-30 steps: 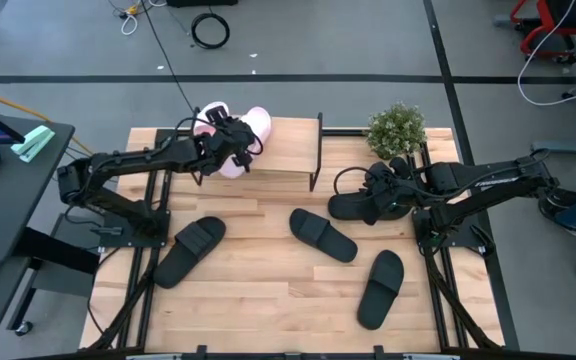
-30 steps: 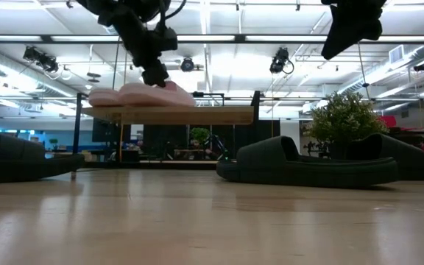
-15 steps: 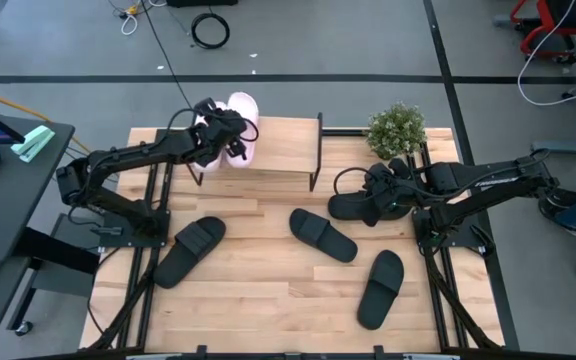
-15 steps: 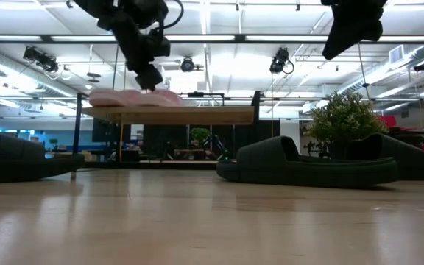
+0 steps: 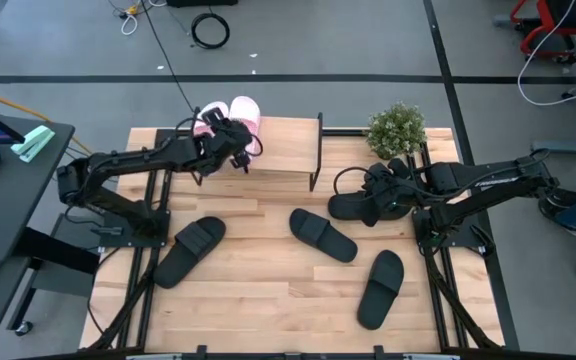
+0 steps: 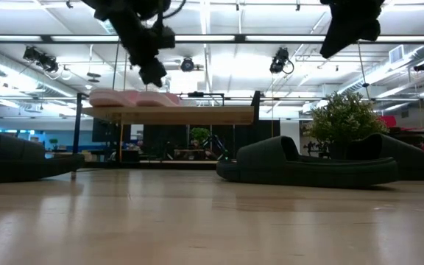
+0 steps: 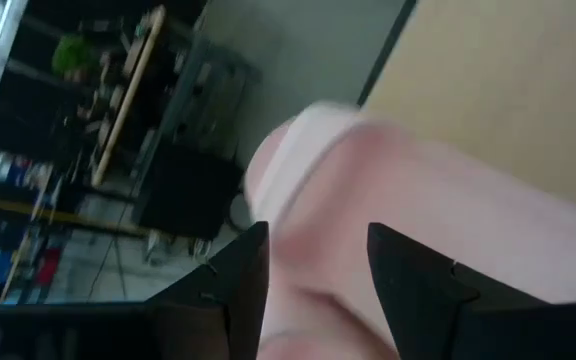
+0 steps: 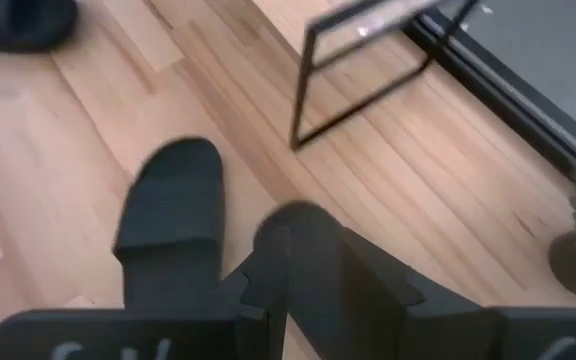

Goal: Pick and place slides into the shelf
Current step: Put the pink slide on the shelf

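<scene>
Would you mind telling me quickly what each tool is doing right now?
Left tool: open, above the pink slides on the shelf.
Right tool: part open, above a black slide.

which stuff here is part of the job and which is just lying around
Job: pink slides on the shelf; black slides on the table; another black slide under the right gripper; left gripper.
Lying about: plant, floor cable.

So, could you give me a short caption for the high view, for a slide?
Left gripper over two pink slides on the shelf; four black slides wait below.
</scene>
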